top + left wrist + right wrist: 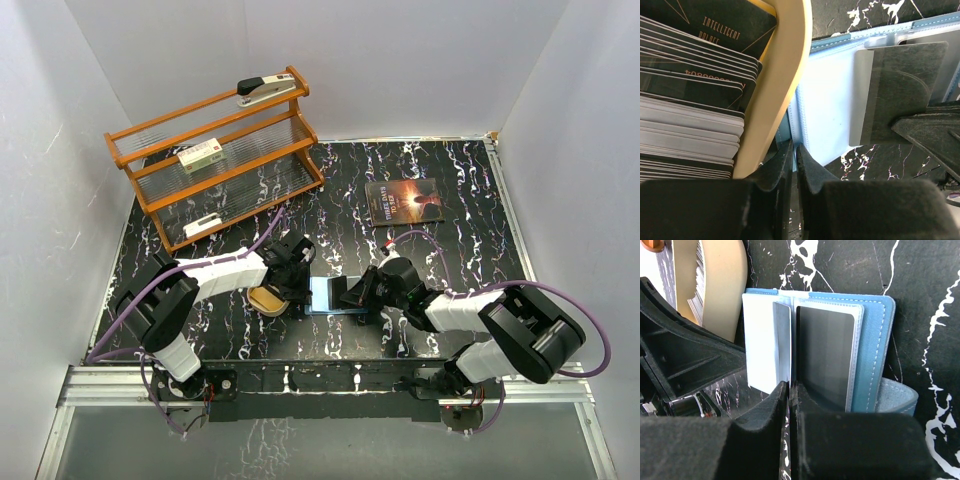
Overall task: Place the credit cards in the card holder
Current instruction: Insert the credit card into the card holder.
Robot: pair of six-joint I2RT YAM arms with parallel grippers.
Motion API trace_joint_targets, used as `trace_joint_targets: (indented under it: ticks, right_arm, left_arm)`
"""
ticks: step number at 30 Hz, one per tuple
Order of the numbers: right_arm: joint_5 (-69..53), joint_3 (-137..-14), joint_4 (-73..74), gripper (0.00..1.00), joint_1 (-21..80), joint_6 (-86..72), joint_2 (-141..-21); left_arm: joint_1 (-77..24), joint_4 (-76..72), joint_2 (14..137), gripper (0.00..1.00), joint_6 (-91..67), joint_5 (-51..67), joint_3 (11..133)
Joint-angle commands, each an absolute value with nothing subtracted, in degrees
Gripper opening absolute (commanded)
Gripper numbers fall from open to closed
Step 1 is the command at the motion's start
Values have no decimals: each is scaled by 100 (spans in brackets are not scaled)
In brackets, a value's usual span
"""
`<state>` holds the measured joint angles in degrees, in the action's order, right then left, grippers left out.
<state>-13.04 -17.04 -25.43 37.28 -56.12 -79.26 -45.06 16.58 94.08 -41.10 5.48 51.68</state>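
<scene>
The blue card holder (325, 296) lies open on the black marbled table between both grippers. It also shows in the left wrist view (830, 95) and the right wrist view (872, 340). My left gripper (297, 288) (795, 150) is shut, with the holder's left cover edge running into its jaws. My right gripper (358, 291) (789, 386) is shut on the near edge of a credit card (900, 90) with a greyish-white band, which lies on the clear sleeves. A dark card (825, 355) sits in the right sleeve. Several more cards (690, 100) stand stacked in a tan tray (266, 299).
An orange wooden rack (215, 150) stands at the back left, with a stapler (265, 90) on top and a white-green box (200, 155) on a shelf. A dark book (403, 202) lies at the back right. White walls enclose the table.
</scene>
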Motion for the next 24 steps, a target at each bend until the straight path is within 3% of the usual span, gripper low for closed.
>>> trace_joint_targets:
  ticks: [1,6,15,24]
  right_arm:
    - [-1371,-1678,-2213,4,3756,-5563,-8033]
    - [-1158,-1835,-1642,12,3758,-5400,-7934]
    - [-639,-2777,76,41,3761,-4602,-7699]
    - [-669,-3147,131,45,3759,-4301,-7872]
  left_arm:
    - [-4547,1778,9406,7,-4056,387,5285]
    - [-4559,1722,9350,7,-4069,390,5236]
    - [-4561,1808,9141,7,-4143,150,5146]
    - [-4562,1795,9121,8,-4204,210,5155]
